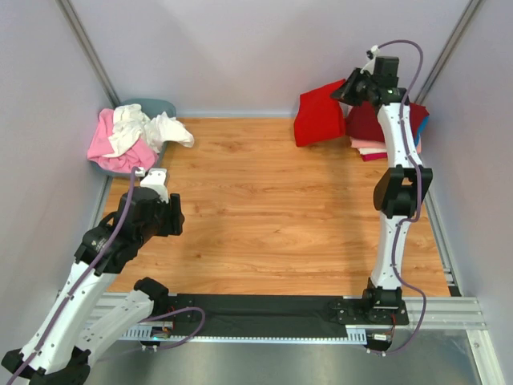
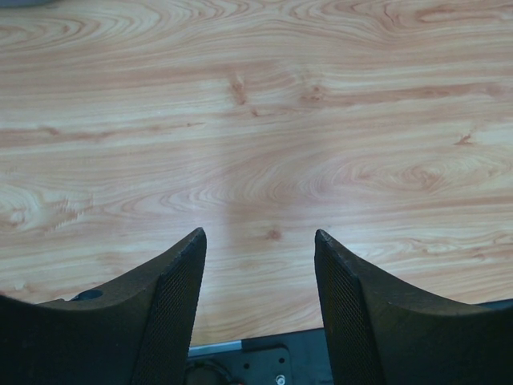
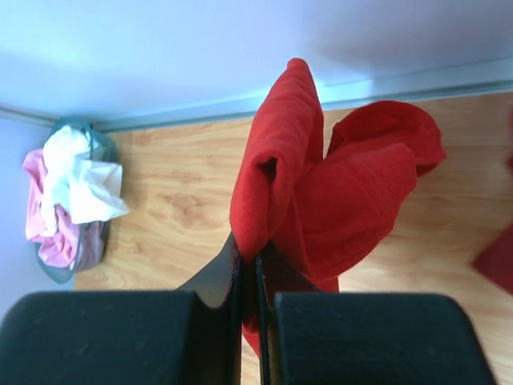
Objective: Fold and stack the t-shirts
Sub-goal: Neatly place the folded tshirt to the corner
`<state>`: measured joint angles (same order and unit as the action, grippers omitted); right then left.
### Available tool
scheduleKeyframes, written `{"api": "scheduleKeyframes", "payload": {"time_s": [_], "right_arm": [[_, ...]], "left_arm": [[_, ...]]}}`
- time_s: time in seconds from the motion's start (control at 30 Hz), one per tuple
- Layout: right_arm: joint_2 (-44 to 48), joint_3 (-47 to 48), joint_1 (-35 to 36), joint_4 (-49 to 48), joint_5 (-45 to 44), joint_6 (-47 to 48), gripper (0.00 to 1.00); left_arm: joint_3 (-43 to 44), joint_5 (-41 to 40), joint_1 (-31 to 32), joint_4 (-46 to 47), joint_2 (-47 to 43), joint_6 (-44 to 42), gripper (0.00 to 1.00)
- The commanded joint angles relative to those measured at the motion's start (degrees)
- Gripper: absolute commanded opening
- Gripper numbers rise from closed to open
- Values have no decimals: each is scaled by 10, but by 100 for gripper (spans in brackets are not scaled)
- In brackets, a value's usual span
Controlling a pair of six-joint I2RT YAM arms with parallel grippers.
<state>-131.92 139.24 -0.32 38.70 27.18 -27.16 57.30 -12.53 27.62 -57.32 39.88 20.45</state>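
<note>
Fingers [image 3: 215,277] on my right gripper [image 3: 248,250] pinch the red shirt [image 3: 321,184] just beside the stack [image 1: 365,127]; left gripper [image 2: 260,237] spread, well apart from it.

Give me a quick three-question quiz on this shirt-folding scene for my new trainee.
1. True or false: the left gripper holds a t-shirt.
2. The right gripper is shut on: A a blue t-shirt, B the bright red t-shirt, C nothing.
3. Fill in: the crumpled pink and white t-shirts lie in the ____.
Key: 1 false, it is open over the bare table; 2 B; 3 grey tub.
</note>
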Motion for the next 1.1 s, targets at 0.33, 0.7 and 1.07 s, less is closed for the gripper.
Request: {"api": "scheduleKeyframes", "payload": {"time_s": [0.33,0.7,1.07], "right_arm": [[-16,114,-108,-35,57,47,0],[-40,110,-211,-112,119,-12,0],[-138,87,-281,-159,148,-40,0]], "left_arm": [[-3,2,0,15,15,-3,63],[-2,2,0,13,38,-4,62],[0,5,0,12,59,-5,61]]}}
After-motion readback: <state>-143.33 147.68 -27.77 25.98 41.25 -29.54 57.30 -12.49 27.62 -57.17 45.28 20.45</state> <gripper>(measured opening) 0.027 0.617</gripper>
